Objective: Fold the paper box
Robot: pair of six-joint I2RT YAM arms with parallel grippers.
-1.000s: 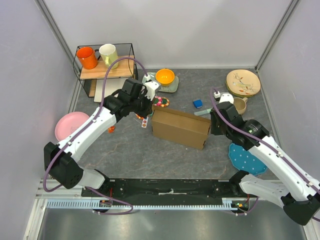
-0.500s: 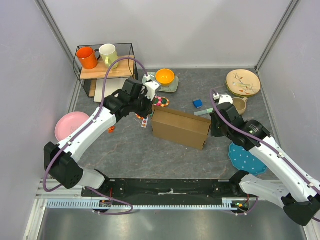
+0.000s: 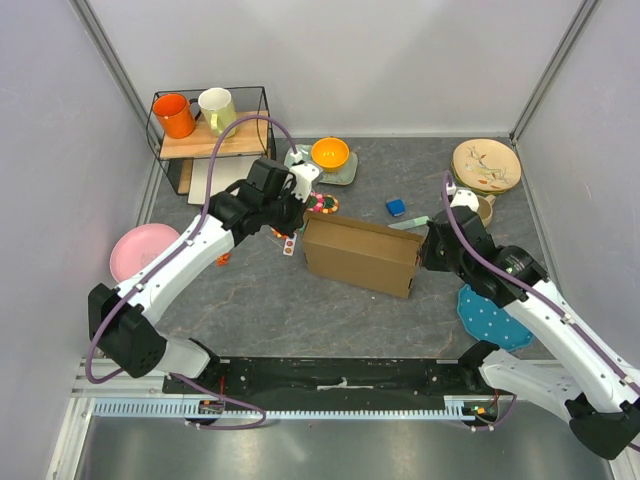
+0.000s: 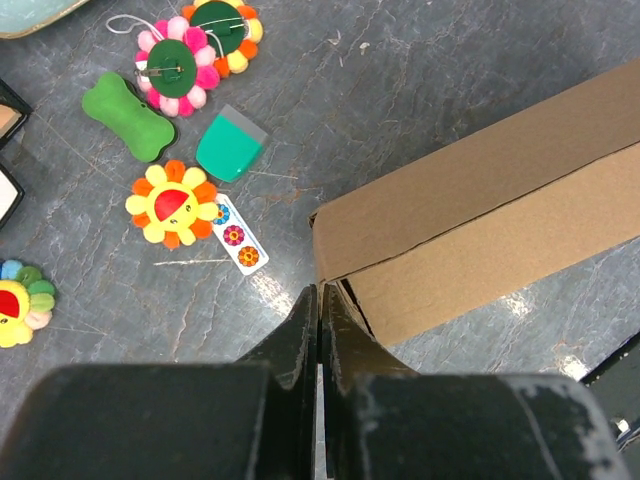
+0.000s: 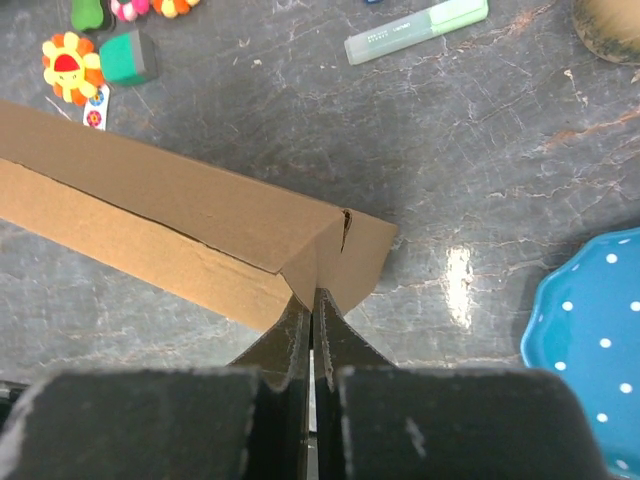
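1. Paper box (image 3: pixel 360 255): folded up into a shallow brown carton, lying mid-table at a slight slant between the two arms.
2. Left end effector (image 4: pixel 318 298): pressed together, tips touching the carton's left corner, right beside a seam standing slightly ajar. Cannot tell of any cardboard caught between the fingers.
3. Right end effector (image 5: pixel 312 300): likewise pressed together, tips against the opposite corner at the folded top edge. Cardboard edge visibly pinched.
4. Likely hazard: spinning or sliding the light carton, through uneven pushing from the two ends with only narrow tip contact.
5. Second hazard: crumpling a corner or springing the ajar seam wider, through pressing too hard on the unsupported fold.
6. Crowded at the left end: flower toys (image 4: pixel 172 203) and teal block (image 4: pixel 230 145) near that corner, easily swept by a leftward slide.
7. Tight on the right too: green marker (image 5: pixel 415 30) beyond the carton, blue dotted plate (image 3: pixel 495 318) close under the right arm.
8. Most open room: bare table (image 3: pixel 270 310) on the near side, towards the arm bases; probably safest for any dragging.
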